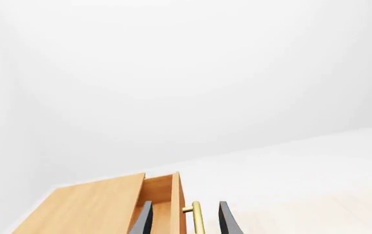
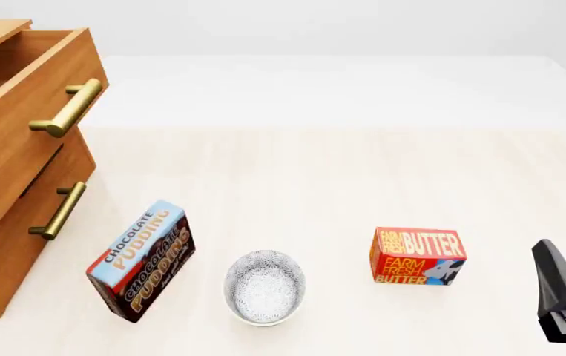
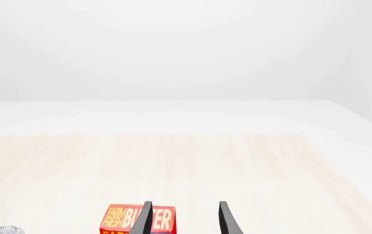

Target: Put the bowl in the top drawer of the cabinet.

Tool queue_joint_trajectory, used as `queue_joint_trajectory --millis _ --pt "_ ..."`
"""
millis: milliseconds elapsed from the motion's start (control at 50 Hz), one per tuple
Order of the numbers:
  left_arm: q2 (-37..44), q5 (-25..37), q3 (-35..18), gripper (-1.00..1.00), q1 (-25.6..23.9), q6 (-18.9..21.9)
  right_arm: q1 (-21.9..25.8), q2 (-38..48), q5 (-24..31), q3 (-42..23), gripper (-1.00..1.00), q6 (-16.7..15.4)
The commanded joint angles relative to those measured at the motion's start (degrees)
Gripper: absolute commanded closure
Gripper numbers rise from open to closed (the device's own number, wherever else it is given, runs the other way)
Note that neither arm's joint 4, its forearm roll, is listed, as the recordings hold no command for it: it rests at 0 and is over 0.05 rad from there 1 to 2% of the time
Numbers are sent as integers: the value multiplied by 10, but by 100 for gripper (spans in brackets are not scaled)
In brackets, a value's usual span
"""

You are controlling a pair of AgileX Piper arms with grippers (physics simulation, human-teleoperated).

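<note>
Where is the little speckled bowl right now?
In the front view, the bowl sits on the table's near edge, between the chocolate pudding box on its left and the butter box on its right.

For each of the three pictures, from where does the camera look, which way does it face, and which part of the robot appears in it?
Front view: fixed above the arms' side, looking forward and down at the cabinet, bowl and table; only the right gripper shows.
Left wrist view: behind the left gripper, facing the open top drawer and its handle.
Right wrist view: behind the right gripper, facing the butter box.
Shared: front and right wrist views both show the butter box and bowl.
</note>
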Motion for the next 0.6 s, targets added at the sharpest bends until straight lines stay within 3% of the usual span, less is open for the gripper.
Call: queue_joint_trajectory --millis 20,280,300,600 --pt "4 0 -2 -100 1 -2 0 0 0 0 -100 0" --pt "4 0 -2 -100 1 -2 0 0 0 0 -100 0" --pt "158 -9 -41 -100 4 -67 0 0 0 0 -100 0" --pt "192 -17 -41 -100 3 -84 0 0 0 0 -100 0"
